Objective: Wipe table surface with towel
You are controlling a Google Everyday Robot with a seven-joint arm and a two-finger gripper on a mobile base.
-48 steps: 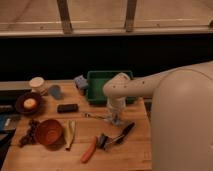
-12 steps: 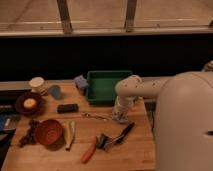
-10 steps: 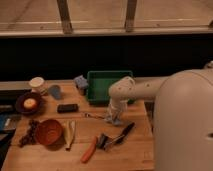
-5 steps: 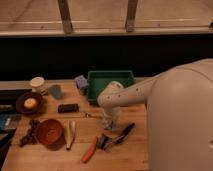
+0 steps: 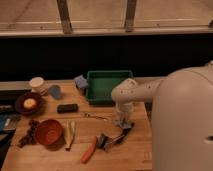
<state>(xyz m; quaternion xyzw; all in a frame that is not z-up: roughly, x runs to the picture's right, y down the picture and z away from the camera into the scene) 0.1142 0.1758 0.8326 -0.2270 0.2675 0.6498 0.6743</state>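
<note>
Wooden tabletop (image 5: 136,150), light brown plank grain, fills the lower part of the view. Its back edge meets a pale strip (image 5: 15,85) along the left. Behind it is a wide dark panel (image 5: 100,57), near black, with no detail readable. Above that a pale horizontal ledge (image 5: 100,32) spans the full width. Over the ledge is a window (image 5: 95,11), split by two grey posts, the left post (image 5: 64,15) leaning slightly and the right post (image 5: 130,14) nearer upright. The view through the glass is pale and washed out. Lighting is dim and warm, with soft shadows. The gripper (image 5: 123,124) is low over the right part of the tabletop.
</note>
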